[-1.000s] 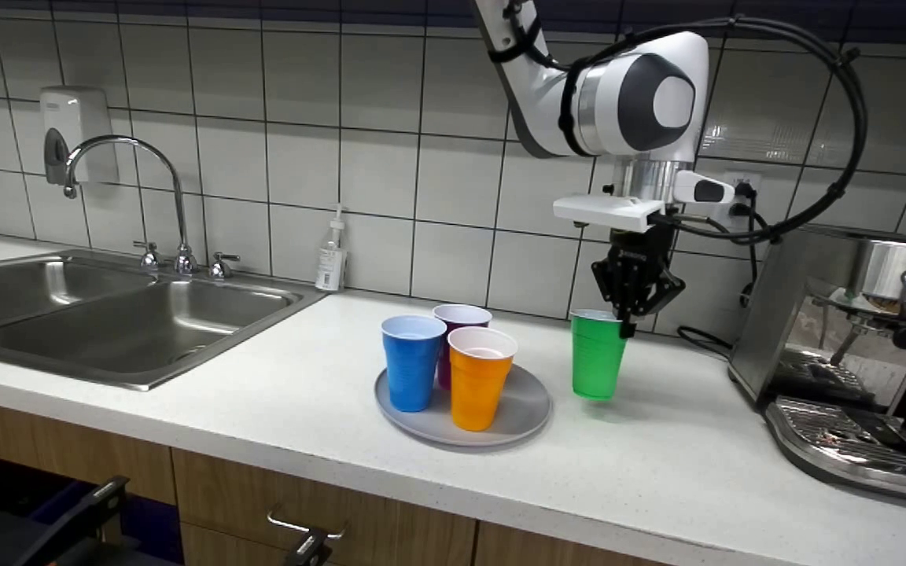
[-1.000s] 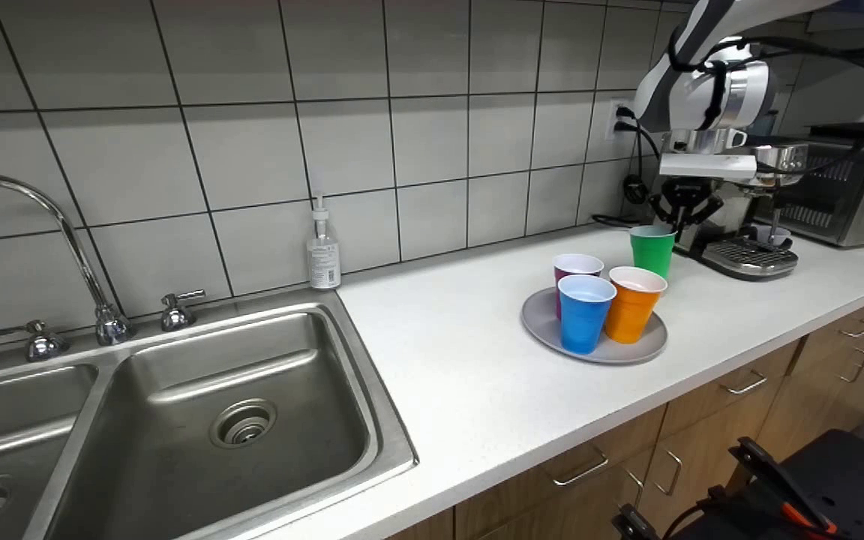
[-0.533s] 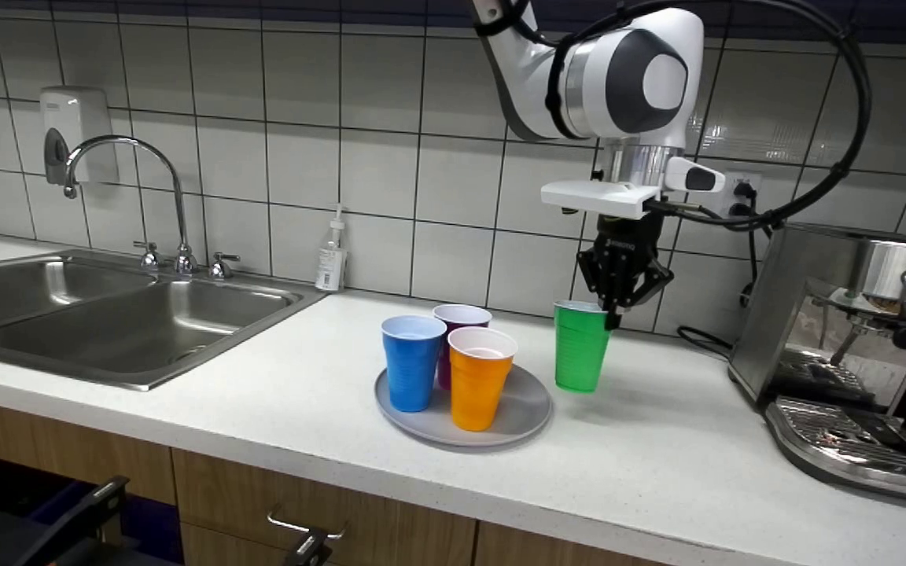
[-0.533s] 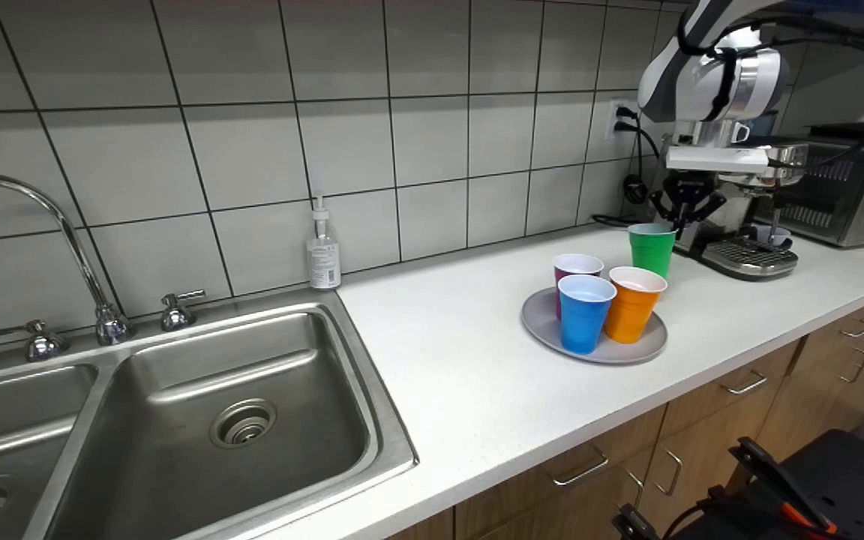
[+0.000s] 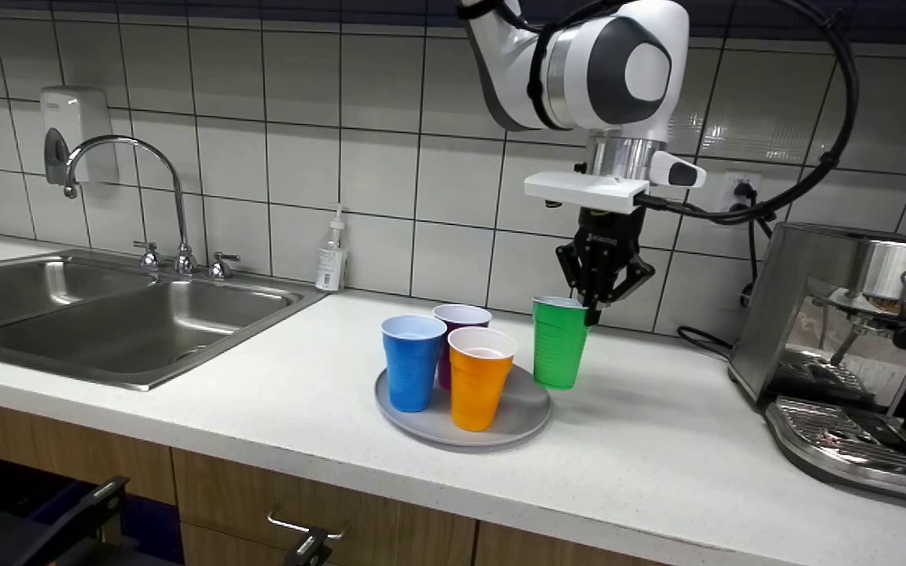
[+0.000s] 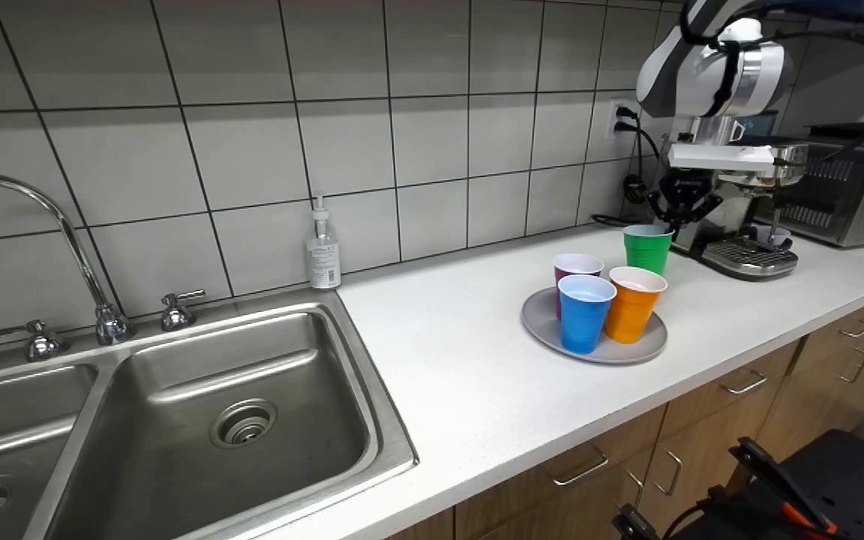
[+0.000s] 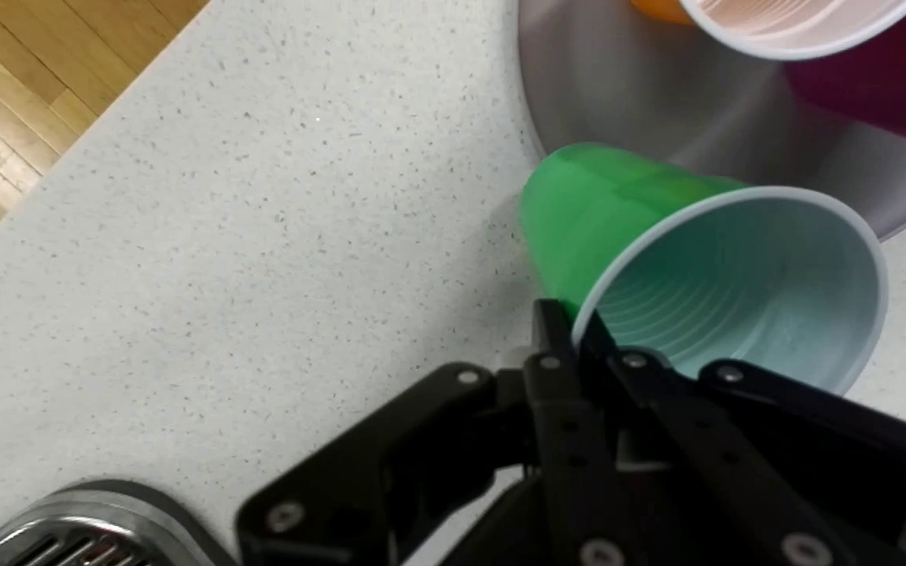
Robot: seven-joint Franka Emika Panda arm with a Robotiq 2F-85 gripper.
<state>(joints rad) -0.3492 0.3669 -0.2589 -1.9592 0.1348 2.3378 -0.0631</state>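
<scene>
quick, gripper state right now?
Gripper: closed, holding the green cup, jaws pinching one side of it.

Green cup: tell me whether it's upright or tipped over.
Upright: in both exterior views the green cup has its mouth facing up, its rim pinched by the gripper.

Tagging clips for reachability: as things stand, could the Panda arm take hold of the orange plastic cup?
Probably not yet: its gripper is shut on the rim of the green plastic cup. Otherwise the way looks free: the orange plastic cup stands on the gray plate, nothing over its open top.
</scene>
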